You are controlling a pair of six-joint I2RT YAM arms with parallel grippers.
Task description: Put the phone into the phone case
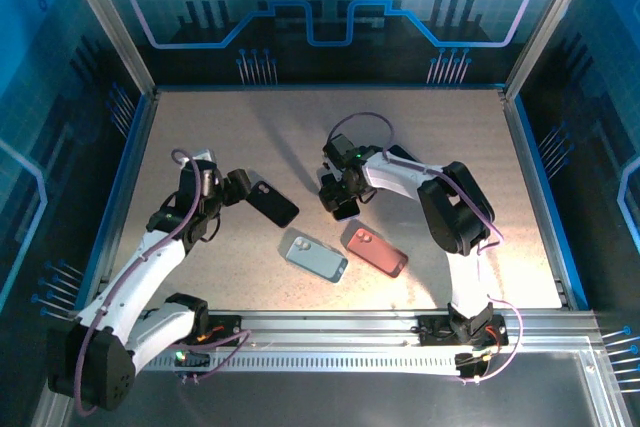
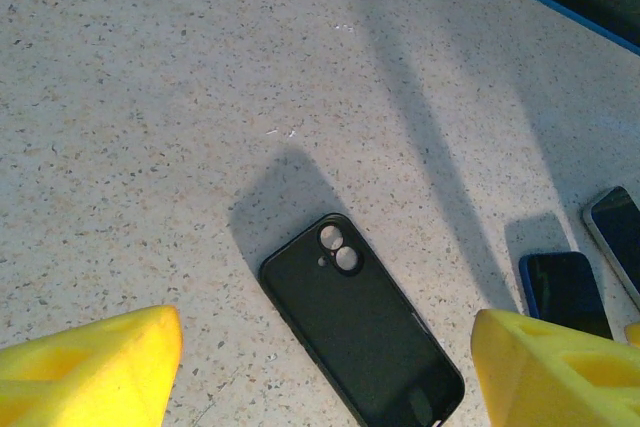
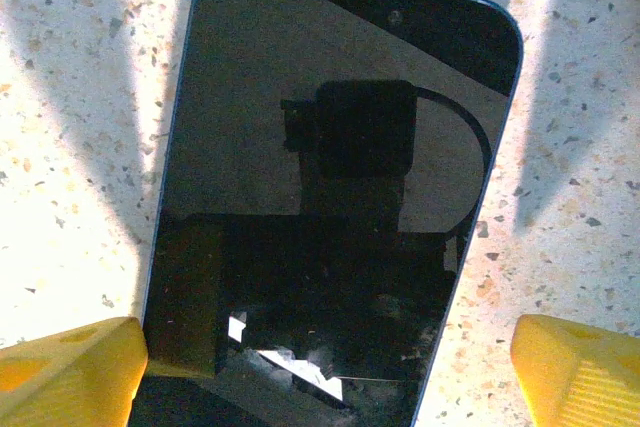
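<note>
2 bent arms; right gripper (image 3: 328, 359) over phone (image 3: 330, 147), left gripper (image 2: 328, 347) over case (image 2: 345, 297)

The speckled table (image 1: 250, 137) holds a black case (image 1: 272, 203), blue phone (image 3: 330, 197), pale-blue case (image 1: 313, 256) and, seemingly, pink case (image 1: 375, 250).

Desk (image 1: 430, 147): we see a pale speckled top, crossed by long shadows.
Light blue slab (image 1: 313, 255): phone-shaped, flat, camera holes up, near the front middle.
Pink slab (image 1: 375, 250): the same shape, just beside the blue one, not touching.
Back wall (image 1: 330, 7): blue circuit-print panel.
Front rail (image 1: 330, 332): slotted metal.
</note>
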